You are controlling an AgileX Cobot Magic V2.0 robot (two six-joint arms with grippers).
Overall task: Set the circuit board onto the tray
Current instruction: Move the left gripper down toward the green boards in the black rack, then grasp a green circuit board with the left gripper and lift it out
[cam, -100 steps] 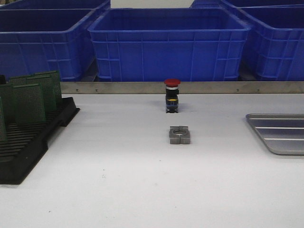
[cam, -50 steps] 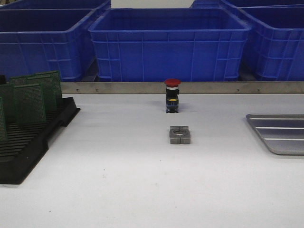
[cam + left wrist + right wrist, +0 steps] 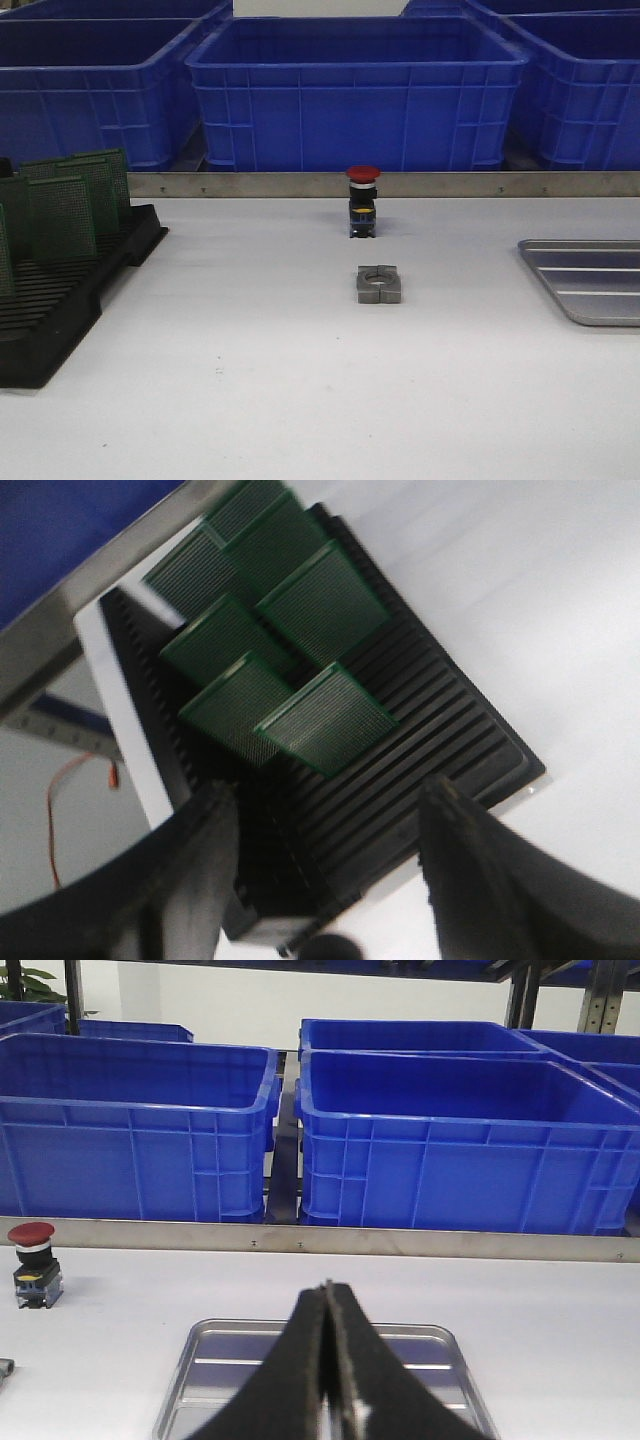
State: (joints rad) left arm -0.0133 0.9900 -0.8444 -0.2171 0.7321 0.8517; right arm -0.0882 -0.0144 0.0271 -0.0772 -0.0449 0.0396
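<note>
Several green circuit boards point(image 3: 70, 205) stand upright in a black slotted rack point(image 3: 60, 310) at the table's left. In the left wrist view the boards point(image 3: 325, 720) stand in the rack point(image 3: 430, 730) below my left gripper point(image 3: 325, 830), which is open and empty above the rack's near end. The silver-grey tray point(image 3: 590, 280) lies at the table's right edge, empty. In the right wrist view my right gripper point(image 3: 327, 1300) is shut and empty, above the near side of the tray point(image 3: 230, 1360). Neither gripper shows in the front view.
A red emergency-stop button point(image 3: 362, 200) stands at the table's middle back, also in the right wrist view point(image 3: 32, 1260). A grey metal block point(image 3: 379, 284) lies in front of it. Large blue bins point(image 3: 355, 90) stand behind a metal rail point(image 3: 250, 184).
</note>
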